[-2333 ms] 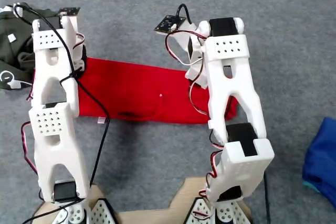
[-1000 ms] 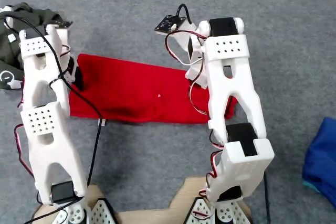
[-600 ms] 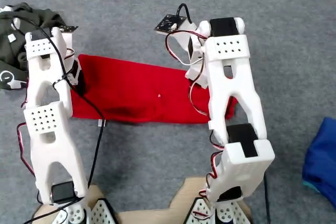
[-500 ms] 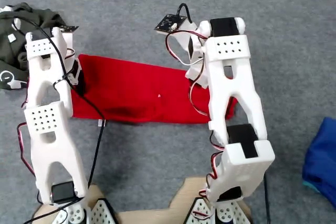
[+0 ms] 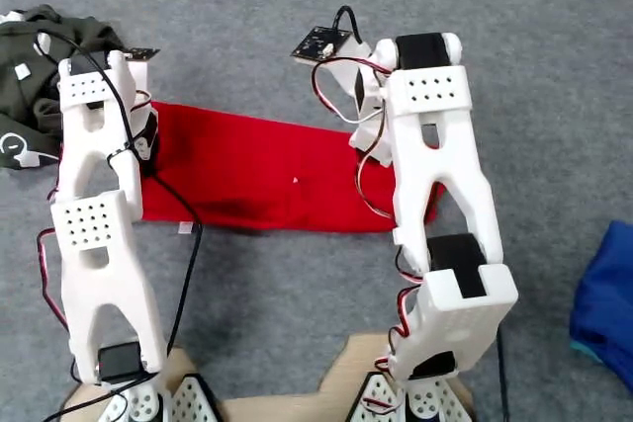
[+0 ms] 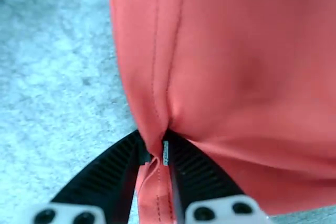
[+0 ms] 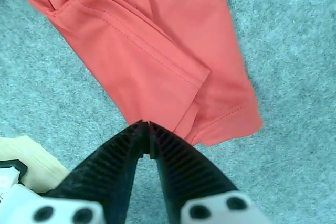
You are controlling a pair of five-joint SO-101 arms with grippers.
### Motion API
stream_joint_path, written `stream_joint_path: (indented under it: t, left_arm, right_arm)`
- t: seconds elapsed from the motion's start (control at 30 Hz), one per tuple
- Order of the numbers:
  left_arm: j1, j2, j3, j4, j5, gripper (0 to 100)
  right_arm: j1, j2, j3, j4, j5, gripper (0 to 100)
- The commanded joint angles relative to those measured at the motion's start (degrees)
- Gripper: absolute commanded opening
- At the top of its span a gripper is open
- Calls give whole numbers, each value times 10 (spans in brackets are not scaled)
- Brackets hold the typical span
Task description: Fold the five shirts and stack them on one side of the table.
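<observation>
Red shirt lies flat in long strip on grey table. Left gripper pinches hem at one end. Right gripper closed tight, tips at other end. Green shirt near pinched end; blue shirt well apart.

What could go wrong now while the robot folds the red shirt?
The left end effector pinches only a thin bit of hem on the red shirt, so the cloth might slip out. The right end effector looks shut beside the shirt's corner with no cloth in it, so pulling from one end could bunch the shirt up.
</observation>
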Motion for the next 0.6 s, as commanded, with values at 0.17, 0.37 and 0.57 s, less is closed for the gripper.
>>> stream_joint_path:
  t: [0.17, 0.37, 0.57]
  left_arm:
    - [-72, -18, -15, 5, -41, 19]
    - [-107, -66, -18, 5, -76, 19]
    - [-94, -157, -12, 6, -74, 19]
  right_arm:
    - [-3, -38, -1, 3, -2, 6]
    - [22, -38, -14, 3, -4, 6]
    - [86, -73, -33, 11, -28, 6]
